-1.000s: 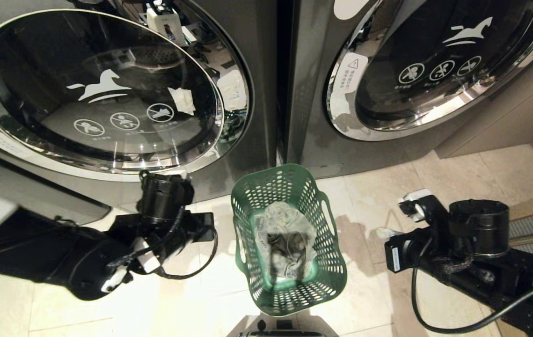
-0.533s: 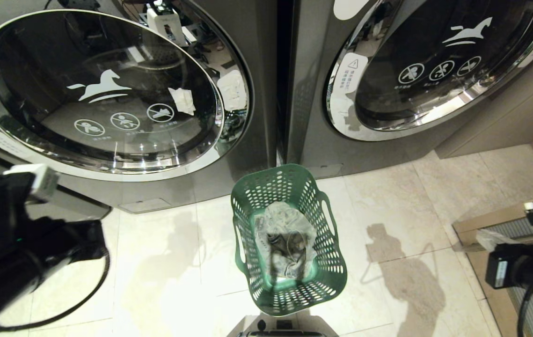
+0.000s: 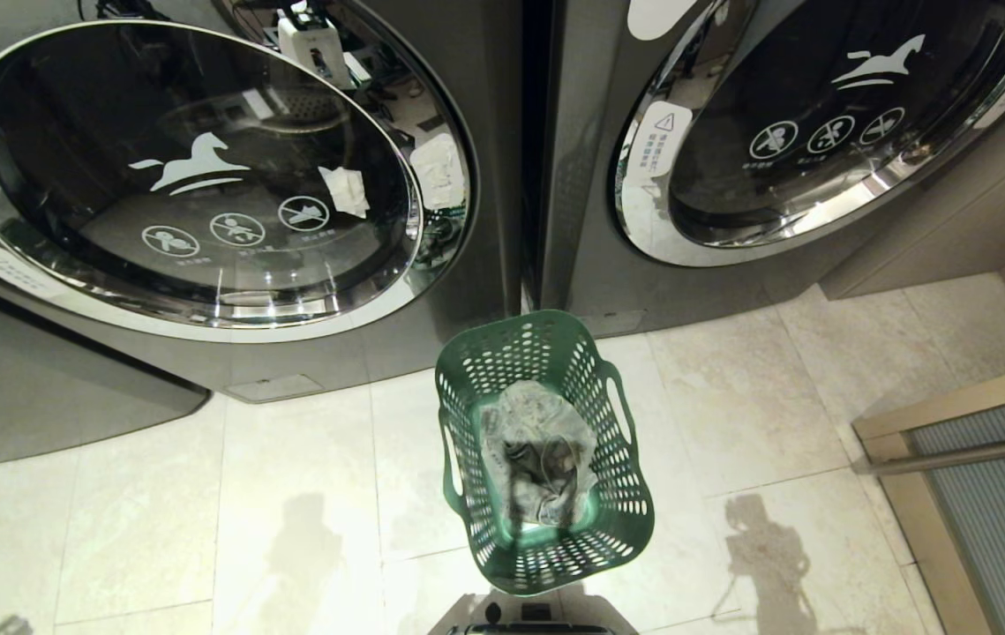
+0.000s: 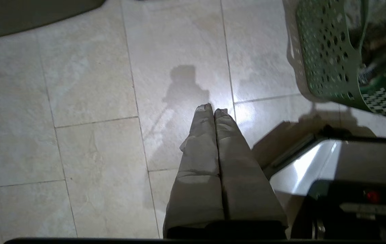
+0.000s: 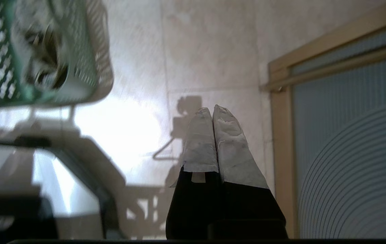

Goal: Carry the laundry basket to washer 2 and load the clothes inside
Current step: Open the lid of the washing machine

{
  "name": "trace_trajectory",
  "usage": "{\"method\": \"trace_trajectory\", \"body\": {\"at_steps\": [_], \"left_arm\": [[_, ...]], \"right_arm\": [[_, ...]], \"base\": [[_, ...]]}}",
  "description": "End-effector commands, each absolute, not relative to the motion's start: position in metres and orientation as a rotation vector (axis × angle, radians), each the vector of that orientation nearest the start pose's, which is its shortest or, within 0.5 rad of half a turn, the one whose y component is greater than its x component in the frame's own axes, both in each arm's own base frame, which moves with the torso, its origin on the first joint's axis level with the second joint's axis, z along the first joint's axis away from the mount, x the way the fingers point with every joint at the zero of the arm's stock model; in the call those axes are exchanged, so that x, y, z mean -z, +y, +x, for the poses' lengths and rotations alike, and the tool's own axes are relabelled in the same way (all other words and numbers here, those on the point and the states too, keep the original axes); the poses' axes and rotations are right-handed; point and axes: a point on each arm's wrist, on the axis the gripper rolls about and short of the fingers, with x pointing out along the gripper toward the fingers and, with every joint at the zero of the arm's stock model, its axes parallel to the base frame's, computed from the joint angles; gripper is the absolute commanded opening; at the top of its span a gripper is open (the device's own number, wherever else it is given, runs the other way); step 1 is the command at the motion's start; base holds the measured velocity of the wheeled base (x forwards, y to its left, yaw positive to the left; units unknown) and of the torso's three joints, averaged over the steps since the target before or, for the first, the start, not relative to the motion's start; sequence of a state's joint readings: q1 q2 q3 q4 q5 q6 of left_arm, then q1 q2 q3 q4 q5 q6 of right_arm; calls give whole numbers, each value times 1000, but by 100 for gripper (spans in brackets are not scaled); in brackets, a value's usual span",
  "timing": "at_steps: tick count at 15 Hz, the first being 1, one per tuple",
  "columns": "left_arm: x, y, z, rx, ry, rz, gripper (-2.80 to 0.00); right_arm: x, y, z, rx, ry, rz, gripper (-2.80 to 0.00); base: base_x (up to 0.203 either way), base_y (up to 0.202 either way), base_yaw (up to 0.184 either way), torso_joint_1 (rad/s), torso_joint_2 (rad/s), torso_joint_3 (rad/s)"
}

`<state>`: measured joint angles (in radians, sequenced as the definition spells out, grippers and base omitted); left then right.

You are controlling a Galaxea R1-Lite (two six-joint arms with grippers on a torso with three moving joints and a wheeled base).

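On the tile before both washers, laundry basket [image 3: 544, 451] stands unheld: my left gripper [image 4: 212, 107] and right gripper [image 5: 212, 110] hang closed, empty.

Bare floor [image 3: 290, 494] flanking laundry basket [image 3: 546, 353]; washers behind.

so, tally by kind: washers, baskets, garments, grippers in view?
Front-loading washers: 2, left one, right one
laundry basket: 1
clothes inside it: 1 bundle
Grippers: 2, left gripper, right gripper, both shut, empty
Total: 6
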<state>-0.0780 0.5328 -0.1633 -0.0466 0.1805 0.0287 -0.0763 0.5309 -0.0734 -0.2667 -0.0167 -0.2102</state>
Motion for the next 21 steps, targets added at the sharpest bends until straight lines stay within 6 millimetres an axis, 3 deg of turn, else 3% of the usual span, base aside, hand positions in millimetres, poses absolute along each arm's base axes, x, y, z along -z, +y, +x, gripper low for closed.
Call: {"method": "trace_trajectory", "body": {"at_steps": [1, 3, 6, 9, 21], "left_arm": [[-96, 3, -12, -27, 351, 57, -280], [-85, 1, -25, 3, 316, 45, -280], [-77, 0, -37, 30, 189, 38, -280], [-77, 0, -36, 40, 200, 43, -280], [-77, 0, -35, 15, 196, 16, -280]], "right_arm": [[-91, 1, -4, 16, 297, -194, -280], [-81, 2, -8, -61, 386, -177, -280], [-79, 2, -19, -114, 246, -198, -280], [-76, 1, -30, -89, 111, -159, -280], [-76, 1, -28, -90, 85, -180, -280]], "base": [[0, 0, 0, 0, 0, 0], [0, 0, 0, 0, 0, 0], [0, 0, 0, 0, 0, 0], [0, 0, 0, 0, 0, 0], [0, 0, 0, 0, 0, 0]]}}
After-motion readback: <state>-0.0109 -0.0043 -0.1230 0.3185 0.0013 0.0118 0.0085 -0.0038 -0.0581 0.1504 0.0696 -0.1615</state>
